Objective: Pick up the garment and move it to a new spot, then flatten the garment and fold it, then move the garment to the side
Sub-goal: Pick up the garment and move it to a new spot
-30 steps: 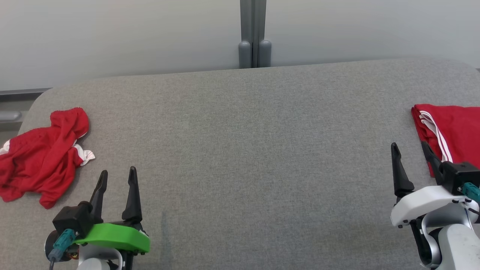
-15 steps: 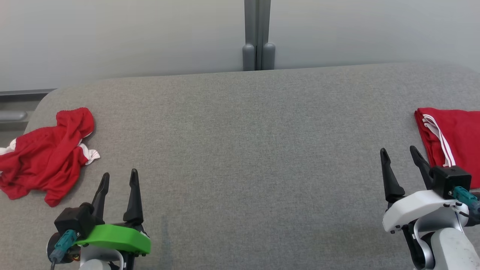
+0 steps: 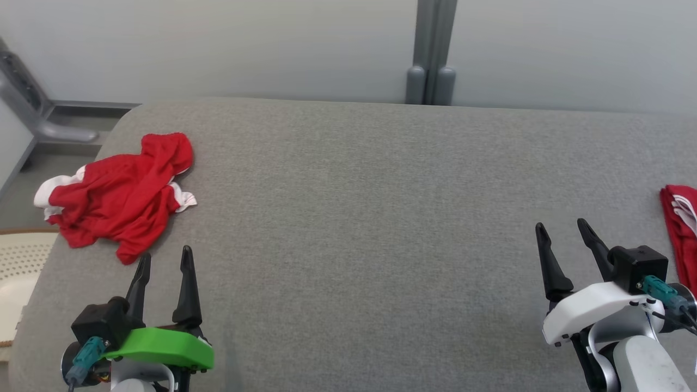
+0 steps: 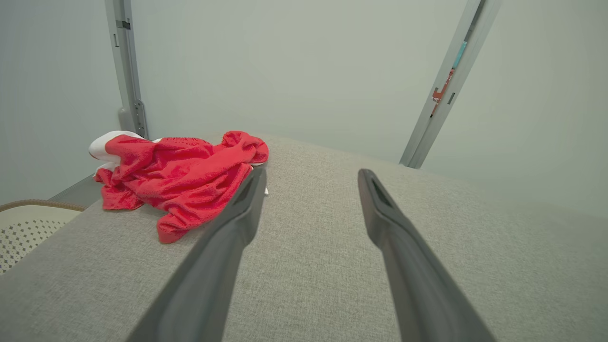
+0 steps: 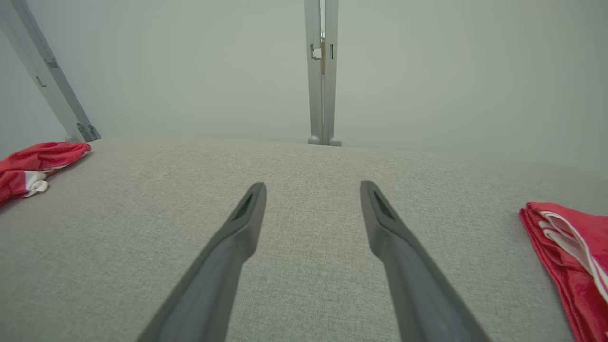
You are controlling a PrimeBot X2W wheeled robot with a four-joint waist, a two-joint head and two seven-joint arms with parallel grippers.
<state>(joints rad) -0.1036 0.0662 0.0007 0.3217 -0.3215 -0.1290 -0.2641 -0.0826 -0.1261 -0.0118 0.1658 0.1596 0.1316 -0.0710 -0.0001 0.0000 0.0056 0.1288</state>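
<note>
Your view swung left, bringing the crumpled garment (image 3: 117,198) to ten o'clock, near the left end effector (image 3: 165,252); it and the right end effector (image 3: 560,222) stood open, empty, pickup pending.

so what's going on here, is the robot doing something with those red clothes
A two-armed robot stands at a grey table with red clothes on it. Both end effectors are open and empty. The left end effector hovers near a crumpled garment at the table's left end, not touching it. The right end effector is near a folded garment at the right edge. The crumpled one is probably next to be picked up.
</note>
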